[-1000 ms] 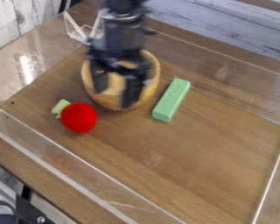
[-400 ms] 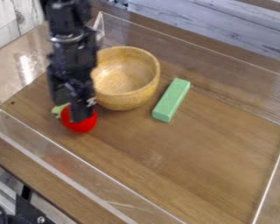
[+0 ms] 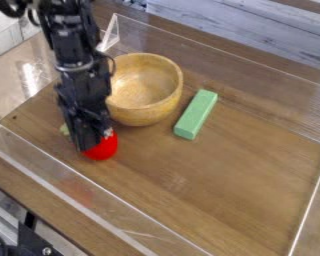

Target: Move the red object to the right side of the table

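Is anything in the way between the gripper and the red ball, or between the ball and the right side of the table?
Nothing visible separates the gripper from the red ball. Rightward, the green block lies farther up the table, leaving open wood below it.

There is one wooden bowl (image 3: 145,85) and one green rectangular block (image 3: 195,114). One red ball-like toy fruit (image 3: 101,148) makes three things on one worktop (image 3: 230,180)

A brown wood-grain table (image 3: 236,190) bearing a wooden bowl (image 3: 160,88), a green block (image 3: 195,114) and a red ball-like toy (image 3: 101,147).
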Available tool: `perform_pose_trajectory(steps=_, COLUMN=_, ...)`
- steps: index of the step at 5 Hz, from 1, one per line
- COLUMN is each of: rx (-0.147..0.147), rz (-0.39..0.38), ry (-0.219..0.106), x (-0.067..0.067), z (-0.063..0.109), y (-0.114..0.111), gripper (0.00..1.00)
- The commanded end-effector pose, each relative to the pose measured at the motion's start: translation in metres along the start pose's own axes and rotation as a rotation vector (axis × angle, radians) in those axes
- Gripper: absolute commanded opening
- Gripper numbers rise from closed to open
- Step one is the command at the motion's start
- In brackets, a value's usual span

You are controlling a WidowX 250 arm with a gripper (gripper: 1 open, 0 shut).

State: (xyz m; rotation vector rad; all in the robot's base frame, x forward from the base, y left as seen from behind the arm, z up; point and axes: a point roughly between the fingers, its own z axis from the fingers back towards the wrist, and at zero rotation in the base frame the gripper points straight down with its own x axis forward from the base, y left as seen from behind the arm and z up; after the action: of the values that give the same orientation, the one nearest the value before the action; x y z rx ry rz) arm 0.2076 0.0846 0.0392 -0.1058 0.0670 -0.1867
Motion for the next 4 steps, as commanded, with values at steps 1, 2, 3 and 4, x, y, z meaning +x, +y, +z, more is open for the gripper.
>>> perform_pose_trajectory(steps=1, rx=-0.031, rz=0.051, ry=-0.029, x=0.01, z=0.001, y=0.004, gripper=1.0)
perform_pose_trajectory(steps=2, rx=-0.062, rz=0.093, ry=-0.031, x=0.015, z=-0.001, y=0.009, gripper=1.0)
perform_pose_trajectory(steps=3, rx=-0.08, rz=0.149, ry=-0.03, x=0.016, z=0.01, y=0.017, gripper=0.0)
perform_pose_trajectory(steps=4, rx=-0.089, rz=0.188, ry=-0.028, x=0.017, z=0.021, y=0.026, gripper=0.0)
